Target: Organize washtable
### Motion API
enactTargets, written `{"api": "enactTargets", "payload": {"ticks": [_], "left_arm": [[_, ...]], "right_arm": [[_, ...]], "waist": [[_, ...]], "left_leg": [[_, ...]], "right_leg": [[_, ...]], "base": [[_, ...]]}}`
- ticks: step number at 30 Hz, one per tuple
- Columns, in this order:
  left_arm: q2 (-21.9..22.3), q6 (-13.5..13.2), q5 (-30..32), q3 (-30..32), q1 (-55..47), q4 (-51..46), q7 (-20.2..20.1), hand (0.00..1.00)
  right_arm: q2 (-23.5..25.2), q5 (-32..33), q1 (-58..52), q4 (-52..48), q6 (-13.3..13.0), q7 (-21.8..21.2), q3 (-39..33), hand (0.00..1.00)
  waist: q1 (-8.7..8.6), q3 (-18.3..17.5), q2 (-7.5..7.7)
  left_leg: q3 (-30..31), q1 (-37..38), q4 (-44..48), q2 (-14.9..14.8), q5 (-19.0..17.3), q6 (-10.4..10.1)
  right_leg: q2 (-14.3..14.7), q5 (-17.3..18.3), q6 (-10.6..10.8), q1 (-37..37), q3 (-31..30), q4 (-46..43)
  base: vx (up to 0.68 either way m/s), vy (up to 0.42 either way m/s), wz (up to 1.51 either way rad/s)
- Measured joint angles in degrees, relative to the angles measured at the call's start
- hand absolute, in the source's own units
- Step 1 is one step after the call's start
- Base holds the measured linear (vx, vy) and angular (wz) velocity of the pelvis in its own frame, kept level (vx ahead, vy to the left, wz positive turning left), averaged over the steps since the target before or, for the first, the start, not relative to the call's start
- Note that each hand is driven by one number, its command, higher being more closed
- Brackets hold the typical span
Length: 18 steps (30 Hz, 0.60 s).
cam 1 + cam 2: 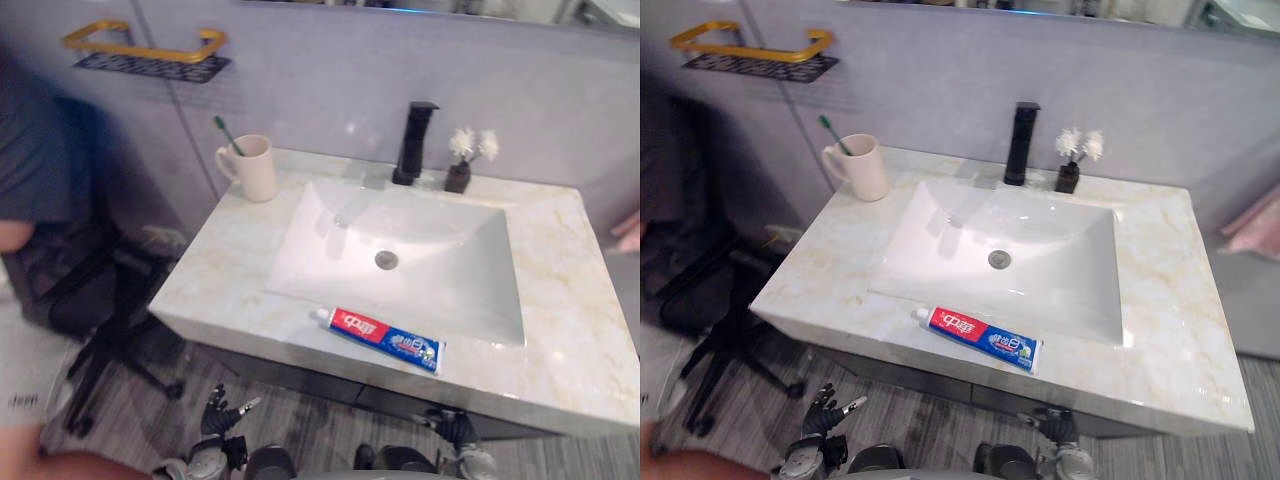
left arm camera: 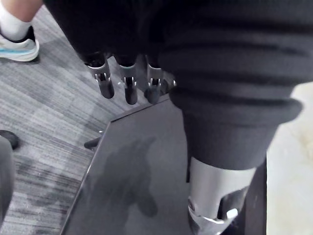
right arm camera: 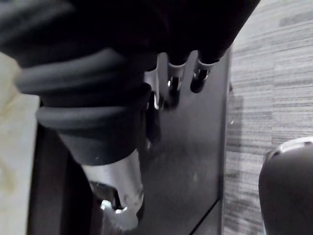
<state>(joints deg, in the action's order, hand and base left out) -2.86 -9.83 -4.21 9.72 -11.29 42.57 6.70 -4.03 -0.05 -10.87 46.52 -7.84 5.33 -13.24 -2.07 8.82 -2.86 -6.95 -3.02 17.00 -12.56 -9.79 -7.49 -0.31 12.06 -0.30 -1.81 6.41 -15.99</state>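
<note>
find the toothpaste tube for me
In both eye views the toothpaste tube lies flat on the countertop, centred between the sink and the front edge, cap leftward.

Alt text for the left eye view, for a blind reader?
A toothpaste tube lies on the front edge of the marbled washtable, before the sink. A mug holding a toothbrush stands back left; a black faucet and flower vase stand behind the sink.

Toothpaste tube flat before sink; green toothbrush in cream mug
</note>
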Motion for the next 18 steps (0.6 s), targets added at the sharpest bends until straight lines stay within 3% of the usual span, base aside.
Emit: {"api": "enactTargets", "payload": {"ticks": [5, 6, 12, 18], "left_arm": [[-0.47, 0.63, -0.39, 0.61, 0.42, 0.90, 0.87, 0.00], [-2.39, 0.41, -0.30, -2.72, 0.02, 5.24, -0.35, 0.00], [-2.38, 0.41, -0.33, -2.74, 0.03, 5.24, -0.36, 0.00], [-2.34, 0.46, -2.03, -3.92, 0.30, 5.17, -0.40, 0.00]], "right_arm": [[0.85, -0.02, -1.99, 0.48, 1.34, 0.65, -1.04, 0.00], [-0.83, 0.00, 0.42, 6.30, 1.67, 0.71, -1.51, 0.00], [-0.85, 0.17, 0.41, 6.29, 1.67, 0.71, -1.55, 0.00], [-1.02, 5.27, 0.49, 5.90, 1.47, 0.90, -2.80, 0.00]], "waist": [[-0.39, -1.64, 2.49], [-0.15, -3.64, 4.07], [-0.17, -3.63, 4.08], [-0.22, -2.94, 4.16]], "left_leg": [[-4.55, 3.31, -5.26, 5.50, 1.00, 2.76], [-3.26, 11.14, -21.13, 10.99, 8.16, 5.41], [-3.26, 11.39, -21.13, 10.98, 8.16, 5.42], [-2.45, 14.18, -20.92, 10.91, 8.16, 5.41]], "right_leg": [[-4.63, -3.38, 4.22, 1.87, -3.42, 5.78], [-6.85, -9.48, 6.31, 4.58, -4.38, 14.56], [-6.84, -9.48, 6.31, 4.87, -4.37, 14.57], [-6.89, -9.48, 6.30, 8.57, -3.32, 15.10]], "base": [[0.20, 0.265, -0.32], [0.08, 0.080, -0.10], [0.00, 0.000, 0.00], [-0.04, -0.018, 0.07]]}}
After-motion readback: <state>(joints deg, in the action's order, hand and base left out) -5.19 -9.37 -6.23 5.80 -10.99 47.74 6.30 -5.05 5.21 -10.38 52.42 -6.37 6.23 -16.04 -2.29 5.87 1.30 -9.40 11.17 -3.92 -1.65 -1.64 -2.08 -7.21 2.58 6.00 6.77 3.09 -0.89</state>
